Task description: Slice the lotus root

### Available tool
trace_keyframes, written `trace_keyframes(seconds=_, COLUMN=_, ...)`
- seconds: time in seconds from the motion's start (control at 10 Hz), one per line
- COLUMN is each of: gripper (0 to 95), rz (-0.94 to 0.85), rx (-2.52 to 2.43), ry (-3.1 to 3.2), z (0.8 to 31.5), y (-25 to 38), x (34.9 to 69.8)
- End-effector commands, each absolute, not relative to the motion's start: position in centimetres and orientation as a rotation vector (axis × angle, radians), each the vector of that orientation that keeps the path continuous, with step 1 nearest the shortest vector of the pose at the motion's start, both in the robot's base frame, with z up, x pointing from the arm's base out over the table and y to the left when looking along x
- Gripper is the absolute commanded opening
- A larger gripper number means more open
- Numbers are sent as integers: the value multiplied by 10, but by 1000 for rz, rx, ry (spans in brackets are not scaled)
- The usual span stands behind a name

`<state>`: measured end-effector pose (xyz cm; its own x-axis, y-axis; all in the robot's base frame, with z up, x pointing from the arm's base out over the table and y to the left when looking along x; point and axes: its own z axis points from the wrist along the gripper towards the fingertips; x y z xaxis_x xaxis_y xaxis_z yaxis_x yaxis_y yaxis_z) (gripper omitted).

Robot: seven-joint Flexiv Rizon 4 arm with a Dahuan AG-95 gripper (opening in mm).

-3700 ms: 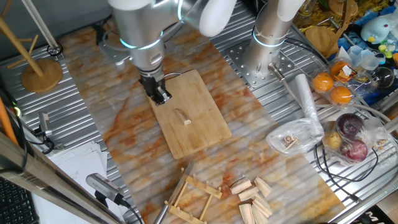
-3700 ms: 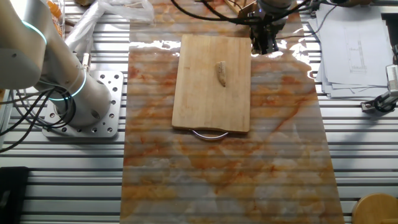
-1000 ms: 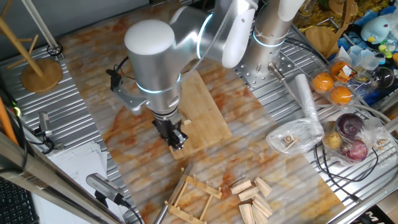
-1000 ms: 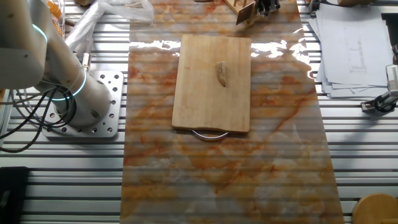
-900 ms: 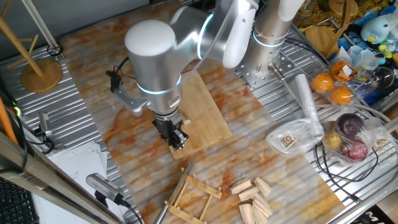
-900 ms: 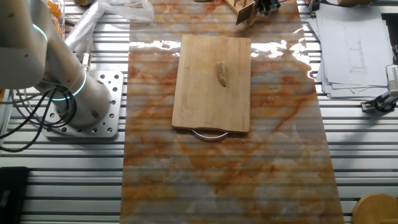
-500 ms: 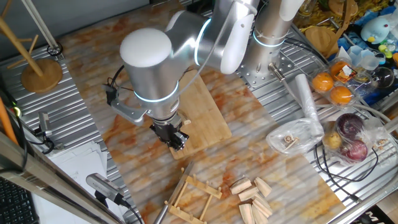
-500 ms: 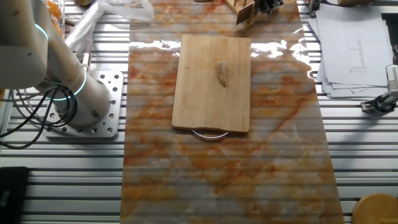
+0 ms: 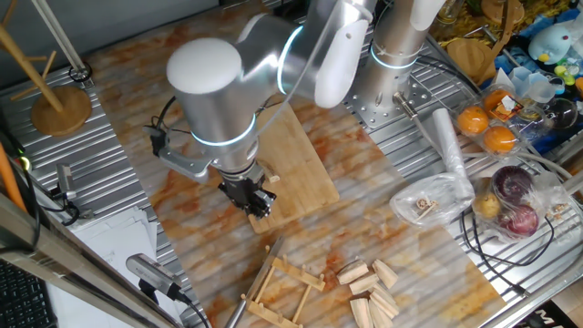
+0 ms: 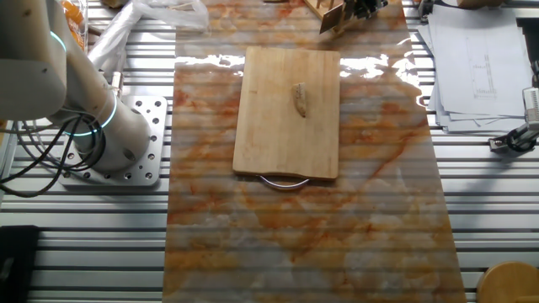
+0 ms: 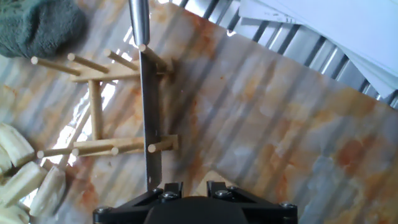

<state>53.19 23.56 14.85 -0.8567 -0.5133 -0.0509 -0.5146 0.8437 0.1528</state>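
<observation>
The lotus root [image 10: 299, 98] is a small beige stub lying on the wooden board [image 10: 278, 135]. In one fixed view the arm partly hides it, and the board [image 9: 305, 169] shows only in part. My gripper [image 9: 255, 198] hangs over the board's near corner, a short way from the knife [image 9: 261, 261]. In the hand view my gripper [image 11: 189, 188] is open and empty, its fingers [image 11: 166, 188] apart at the bottom edge. The knife [image 11: 149, 118] lies across a wooden rack [image 11: 99, 143] ahead and a little left of it, handle away from me.
Pale wooden wedge blocks [image 9: 372, 284] lie right of the rack [image 9: 282, 290]. A plastic bag [image 9: 428, 202], oranges [image 9: 485, 128] and purple fruit [image 9: 515, 196] sit at the right. Papers [image 10: 480, 67] lie beside the mat, and a green cloth [image 11: 37, 25] lies beyond the rack.
My gripper moved from the board's far corner to its near corner, toward the rack. In the last second the arm only shifted slightly. The lotus root has not moved.
</observation>
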Motion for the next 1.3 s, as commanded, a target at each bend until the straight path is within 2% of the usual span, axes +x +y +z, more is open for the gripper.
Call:
trace_keyframes(seconds=0.1, gripper=190, rz=227, rx=-758, ry=3044, z=149, y=251, x=538)
trace_keyframes(seconds=0.6, gripper=190, rz=159, rx=-742, ry=3060, z=136, y=306, x=559)
trace_keyframes(seconds=1.3, gripper=190, rz=174, rx=-728, ry=3043, z=124, y=316, x=559)
